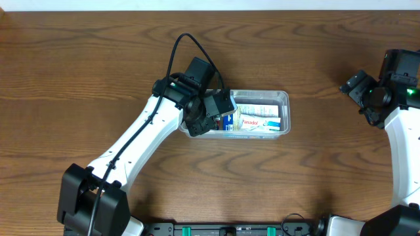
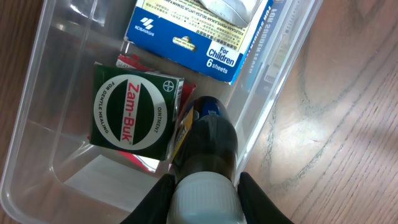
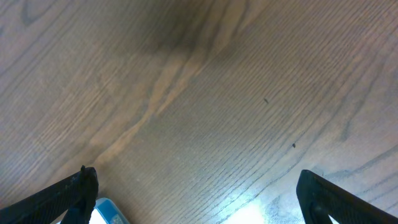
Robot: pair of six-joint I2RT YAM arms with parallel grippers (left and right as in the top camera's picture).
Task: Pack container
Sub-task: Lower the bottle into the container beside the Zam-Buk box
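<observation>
Surface (image 1: 79,52): brown wood grain, carries everything.
Container (image 1: 283,98): clear tub at mid-surface, with several boxes inside.
Left hand (image 1: 211,110): over the container's left end, clamped on the bottle, with one of its fingers (image 2: 155,200) on each side of the white cap.
Right hand (image 3: 196,179): spread wide, nothing between the fingers. It is over bare wood at the right edge, well apart from the container.
Blue-white box (image 2: 199,31): printed "For Children 6 sheets", lies flat in the container.
Green box (image 2: 134,112): labelled "Zam-Buk", inside the container, resting on something red.
Bottle (image 2: 208,140): dark glass, its far end inside the container between the green box and the wall.
</observation>
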